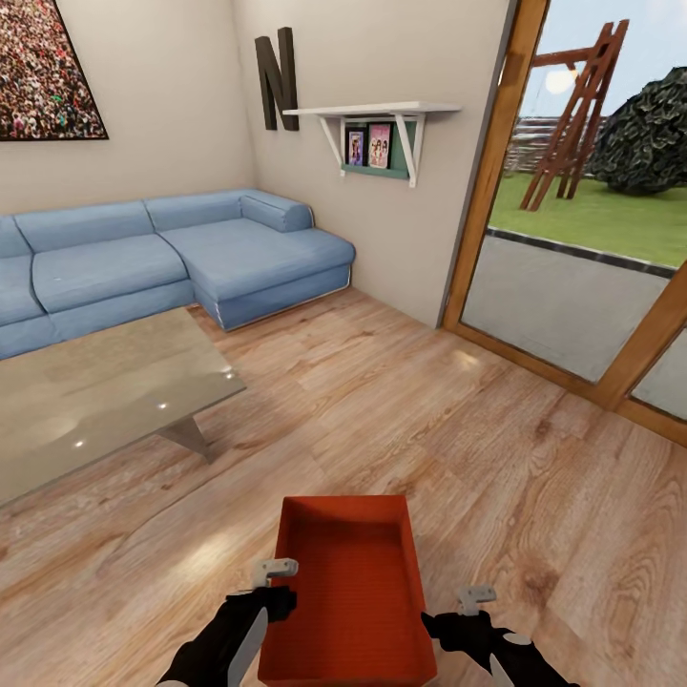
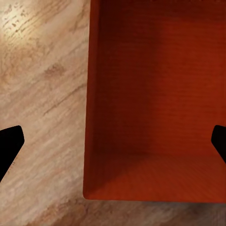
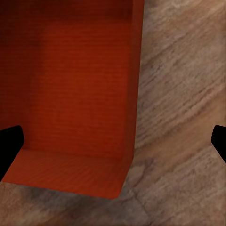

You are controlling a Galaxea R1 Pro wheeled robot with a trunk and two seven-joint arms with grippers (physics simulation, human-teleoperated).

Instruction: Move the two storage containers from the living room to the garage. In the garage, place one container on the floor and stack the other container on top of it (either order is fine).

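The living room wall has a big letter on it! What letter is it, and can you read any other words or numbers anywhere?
"N": one big dark block letter mounted on the beige wall, beside the white wall shelf.
The two small picture cards under that shelf: too small and blurred to read.
The dark-framed crowd picture above the blue corner sofa: no words visible.
The orange-red open-topped storage bin: no label.

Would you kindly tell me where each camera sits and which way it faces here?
Head view: on the head, looking forward and down at the sofa, the wood floor, the storage container and both arms.
Left wrist view: along the open left end effector, straddling the container's left wall.
Right wrist view: along the open right end effector, straddling its right wall.
All three share the container.
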